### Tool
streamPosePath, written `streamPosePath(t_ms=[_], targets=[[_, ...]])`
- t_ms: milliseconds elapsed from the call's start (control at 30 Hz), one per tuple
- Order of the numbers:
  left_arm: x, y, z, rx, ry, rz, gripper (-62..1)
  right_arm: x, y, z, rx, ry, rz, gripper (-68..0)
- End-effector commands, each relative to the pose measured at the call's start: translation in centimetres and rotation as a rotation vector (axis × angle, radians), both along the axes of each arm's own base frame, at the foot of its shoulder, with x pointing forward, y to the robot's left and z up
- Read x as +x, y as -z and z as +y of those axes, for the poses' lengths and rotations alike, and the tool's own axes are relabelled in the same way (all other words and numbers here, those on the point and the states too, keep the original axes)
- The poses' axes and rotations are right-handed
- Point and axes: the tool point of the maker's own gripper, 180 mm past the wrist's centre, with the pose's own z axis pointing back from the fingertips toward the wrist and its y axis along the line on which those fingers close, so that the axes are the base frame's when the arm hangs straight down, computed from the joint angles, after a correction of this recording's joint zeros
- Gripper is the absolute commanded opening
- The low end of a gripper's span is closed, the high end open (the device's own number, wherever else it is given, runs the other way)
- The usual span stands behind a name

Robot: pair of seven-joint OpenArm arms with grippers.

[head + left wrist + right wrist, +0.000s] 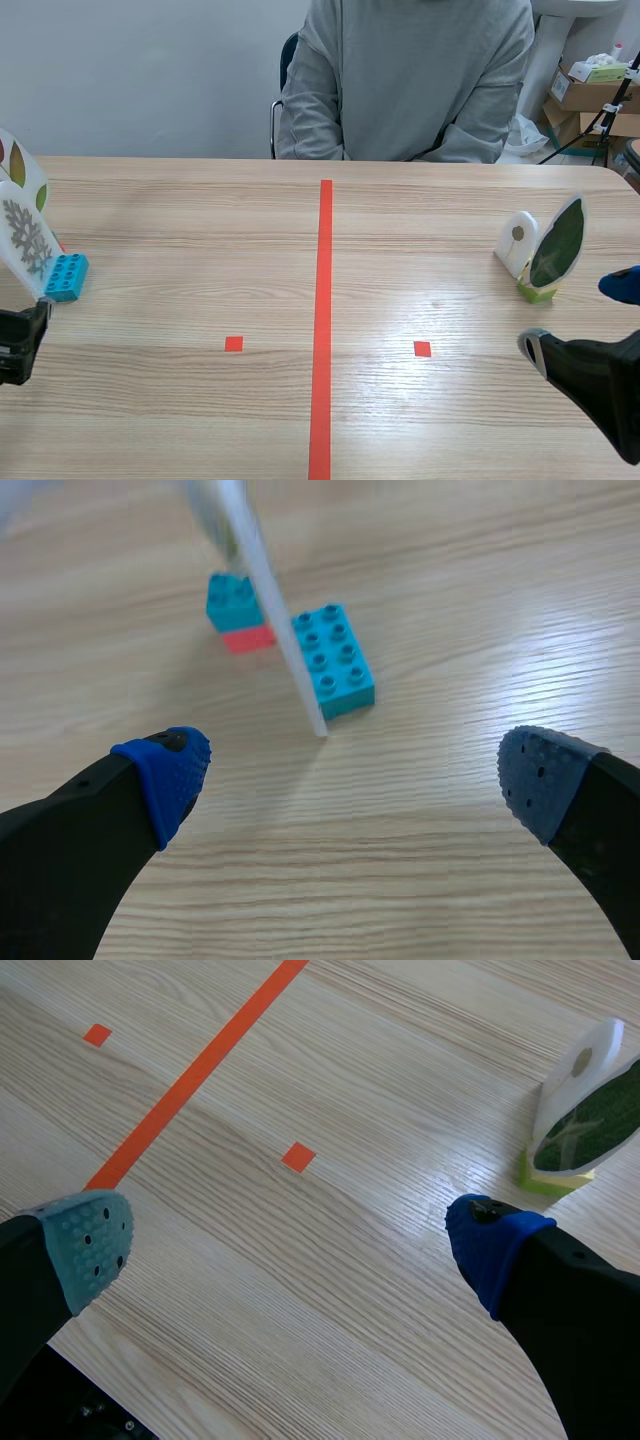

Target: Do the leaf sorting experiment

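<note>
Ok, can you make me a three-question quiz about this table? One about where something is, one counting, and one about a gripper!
1. Where is the dark green leaf card?
A. Standing in a yellow-green block on the robot's right
B. Lying flat in a bowl
C. Held up in the air by a hand

2. How many small orange-red squares are marked on the wood?
A. One
B. Two
C. Five

3. How is the left gripper?
A. Shut on a pencil
B. Shut tight on nothing
C. Open, holding nothing

Answers: 1 A, the card rises from that block on the right side of the scene view. 2 B, one square lies left of the middle and one lies right of it. 3 C, its fingers stand wide apart with only wood between them.
</note>
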Motion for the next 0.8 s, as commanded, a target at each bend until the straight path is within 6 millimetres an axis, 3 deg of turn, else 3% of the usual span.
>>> streamPosePath(t_ms=[0, 200, 400, 533, 767], targets=[[-0.8, -1.7, -2.0, -0.019, 0.081, -0.031, 0.9, 0.4, -0.9, 0.5, 0.005, -0.026, -0.032, -2.3], [-4.2, -4.4, -8.5, -0.061, 0.329, -0.005, 0.9, 0.4, -1.0, 0.5, 0.005, -0.027, -0.032, -2.3], [-6.4, -8.6, -13.2, -0.091, 0.485, -0.046, 0.9, 0.4, -1.0, 0.5, 0.004, -0.027, -0.033, -2.3], [-6.8, -10.2, -14.6, -0.088, 0.517, -0.057, 0.9, 0.5, -1.1, 0.5, 0.007, -0.027, -0.037, -2.3], [-7.0, -9.3, -14.3, -0.065, 0.509, -0.005, 0.9, 0.5, -1.2, 0.6, 0.014, -0.026, -0.039, -2.3]])
